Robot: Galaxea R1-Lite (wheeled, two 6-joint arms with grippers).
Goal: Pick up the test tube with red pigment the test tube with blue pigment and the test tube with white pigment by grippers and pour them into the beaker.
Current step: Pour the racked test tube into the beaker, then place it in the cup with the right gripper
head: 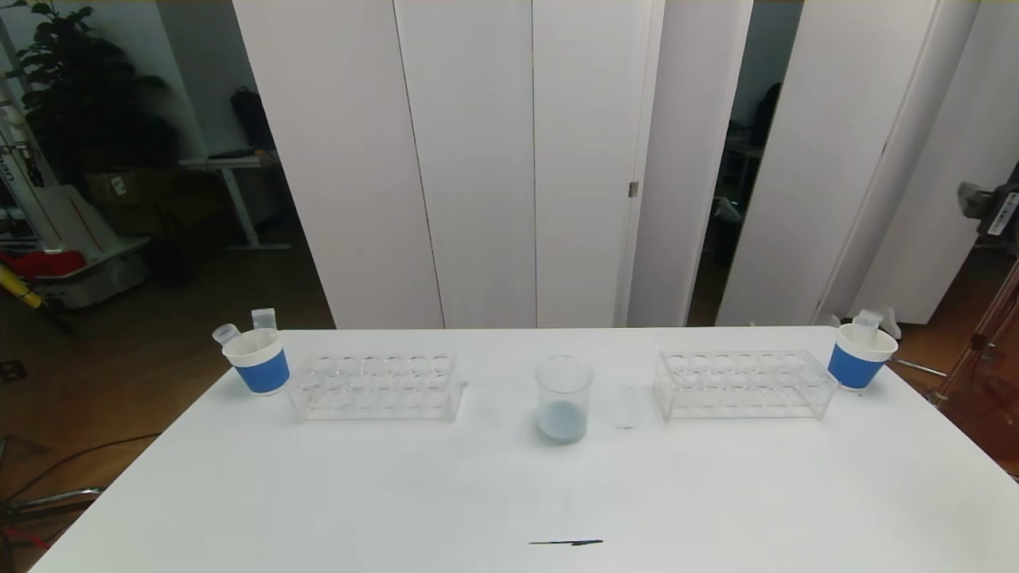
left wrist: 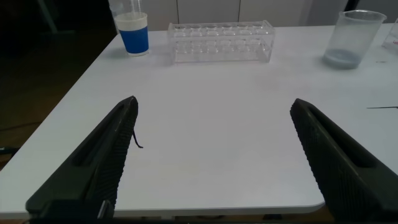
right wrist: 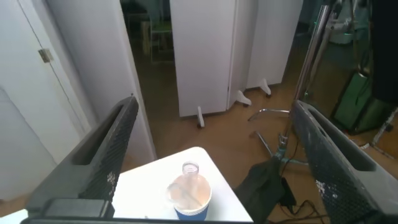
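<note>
Both racks look empty, and the beaker (head: 564,409) at mid-counter already holds pale bluish liquid; tubes stand in the far-left cup (head: 258,360) and far-right cup (head: 858,355). Left gripper (left wrist: 214,162) and right gripper (right wrist: 211,162) have jaws released: keep both back, clear of the beaker

My table (head: 318,493) is plain white, marked by one short black streak (head: 566,543). The beaker (head: 564,398) is clear with a pale grey-blue layer at its bottom; both racks (head: 374,387) are colourless. Two white cups (head: 259,360) carry blue bands, and my left claw (left wrist: 214,162) has black ribbed fingers (left wrist: 99,165).
</note>
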